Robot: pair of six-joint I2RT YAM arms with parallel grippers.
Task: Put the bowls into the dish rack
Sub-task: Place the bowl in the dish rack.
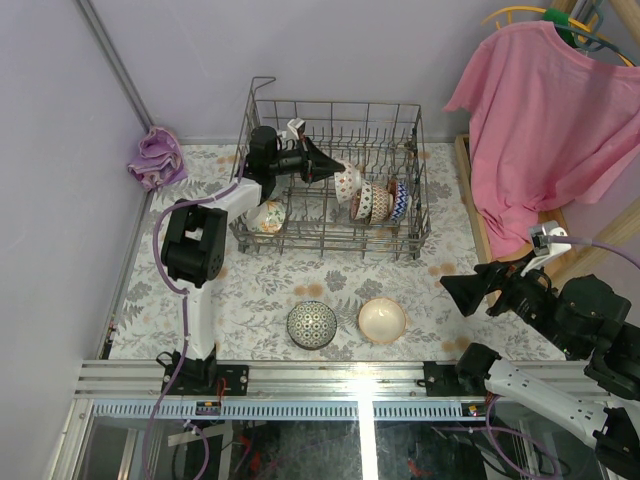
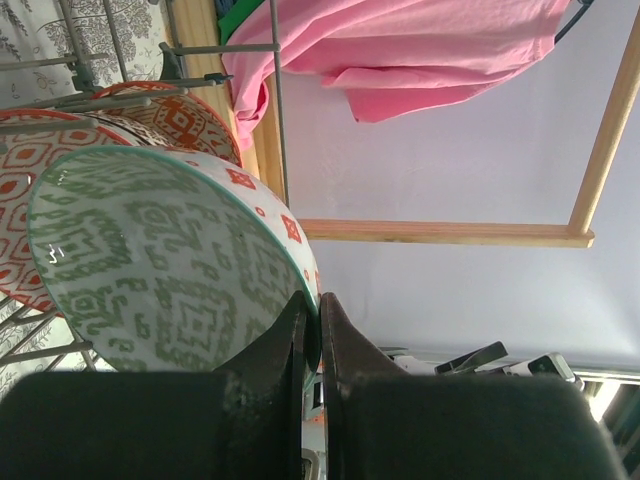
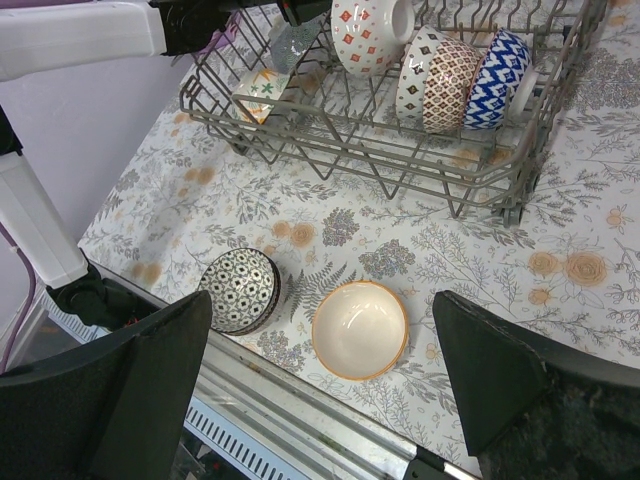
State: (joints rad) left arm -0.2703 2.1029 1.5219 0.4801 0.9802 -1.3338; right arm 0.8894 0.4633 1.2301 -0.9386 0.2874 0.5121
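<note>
The grey wire dish rack (image 1: 262, 100) stands at the back of the table. My left gripper (image 1: 327, 166) reaches into it, shut on the rim of a bowl (image 2: 150, 260) that is green-patterned inside with red diamonds outside (image 1: 347, 183). That bowl stands on edge beside a row of other bowls (image 1: 382, 202). A floral bowl (image 1: 268, 216) lies in the rack's left end. On the table sit a dark patterned bowl (image 1: 312, 324) and a cream bowl with an orange rim (image 1: 382, 320). My right gripper (image 3: 322, 305) hovers open to the right of the cream bowl (image 3: 360, 330), holding nothing.
A pink shirt (image 1: 540, 120) hangs at the right over a wooden frame (image 1: 470, 200). A purple cloth (image 1: 157, 157) lies at the back left by the wall. A metal rail (image 1: 330, 378) runs along the near table edge.
</note>
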